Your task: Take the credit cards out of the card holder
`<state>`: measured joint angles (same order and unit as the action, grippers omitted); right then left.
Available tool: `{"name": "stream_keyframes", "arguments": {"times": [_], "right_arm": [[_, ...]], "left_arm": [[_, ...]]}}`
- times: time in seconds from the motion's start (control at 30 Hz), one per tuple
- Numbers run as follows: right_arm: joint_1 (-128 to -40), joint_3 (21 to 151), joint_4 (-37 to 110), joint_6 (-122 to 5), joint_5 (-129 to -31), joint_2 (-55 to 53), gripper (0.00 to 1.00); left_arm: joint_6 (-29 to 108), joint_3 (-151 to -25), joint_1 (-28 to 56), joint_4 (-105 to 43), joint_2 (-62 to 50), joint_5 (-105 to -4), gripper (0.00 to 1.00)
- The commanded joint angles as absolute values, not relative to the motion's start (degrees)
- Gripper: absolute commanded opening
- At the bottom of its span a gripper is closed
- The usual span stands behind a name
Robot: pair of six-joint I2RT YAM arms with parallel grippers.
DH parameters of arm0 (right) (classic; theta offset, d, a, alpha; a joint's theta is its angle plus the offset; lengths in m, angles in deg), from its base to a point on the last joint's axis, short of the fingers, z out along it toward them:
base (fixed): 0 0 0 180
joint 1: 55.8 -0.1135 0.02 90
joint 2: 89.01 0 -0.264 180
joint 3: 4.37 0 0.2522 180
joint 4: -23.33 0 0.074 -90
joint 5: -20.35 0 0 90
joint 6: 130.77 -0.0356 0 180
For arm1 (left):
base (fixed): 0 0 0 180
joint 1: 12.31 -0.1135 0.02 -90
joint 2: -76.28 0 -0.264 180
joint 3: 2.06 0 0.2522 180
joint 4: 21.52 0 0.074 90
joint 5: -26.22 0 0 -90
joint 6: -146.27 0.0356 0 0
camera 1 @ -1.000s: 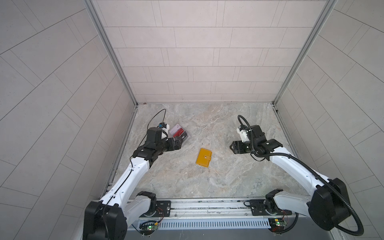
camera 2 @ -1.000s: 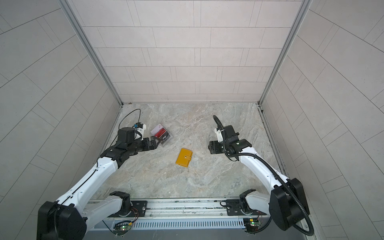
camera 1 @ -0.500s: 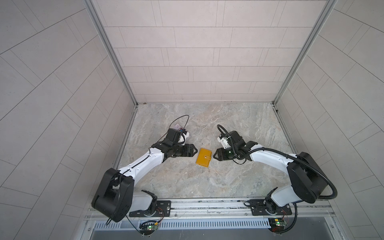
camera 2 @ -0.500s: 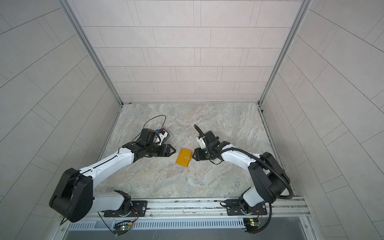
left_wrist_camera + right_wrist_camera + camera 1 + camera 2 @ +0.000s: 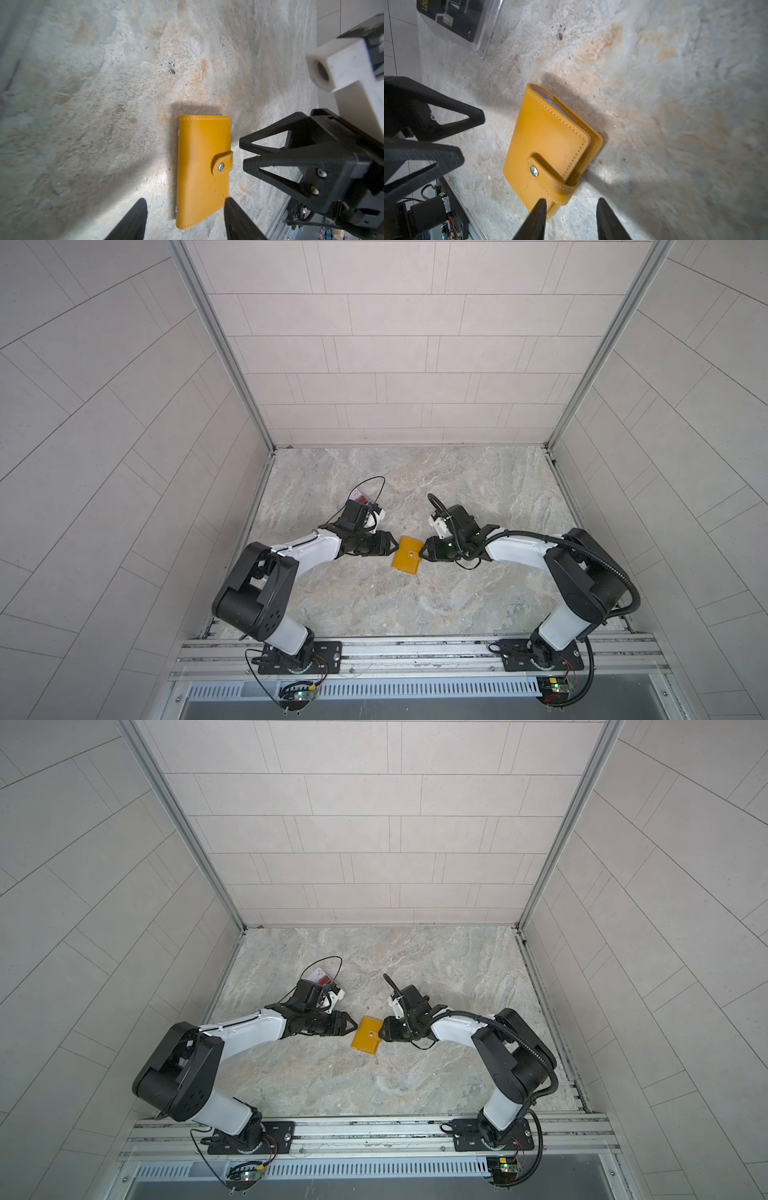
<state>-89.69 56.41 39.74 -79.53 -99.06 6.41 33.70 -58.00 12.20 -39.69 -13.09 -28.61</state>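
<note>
Card holder (image 5: 408, 558) closed on marble tabletop (image 5: 374, 605)

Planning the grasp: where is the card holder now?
In both top views the card holder lies closed mid-table, between the left gripper and the right gripper.

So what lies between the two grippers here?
The closed card holder, flat on the table; left gripper and right gripper flank it in both top views.

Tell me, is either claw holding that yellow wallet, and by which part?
Nothing is held. The card holder lies shut on the table; the left claw and right claw stand open at its opposite edges.
</note>
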Motion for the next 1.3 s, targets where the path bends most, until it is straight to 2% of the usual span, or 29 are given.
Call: {"name": "stream_keyframes", "arguments": {"times": [0.0, 0.4, 0.8, 1.27], "right_arm": [[-90.18, 56.84, 37.82, -81.11, -99.59, 7.61, 0.42], [-90.84, 56.95, 36.09, -82.29, -100.34, 10.91, 0.32], [-90.98, 56.49, 33.24, -84.25, -101.03, 12.64, 0.27], [-90.96, 56.78, 32.52, -84.71, -100.9, 12.79, 0.25]], "left_arm": [[33.36, -57.22, 12.21, -35.95, -14.55, -26.09, 0.62], [31.75, -54.79, 12.28, -31.29, -18.41, -21.65, 0.59], [24.99, -52.37, 12.93, -20.16, -19.37, -14.17, 0.56], [23.07, -51.54, 12.94, -17.64, -17.7, -11.85, 0.34]]}}
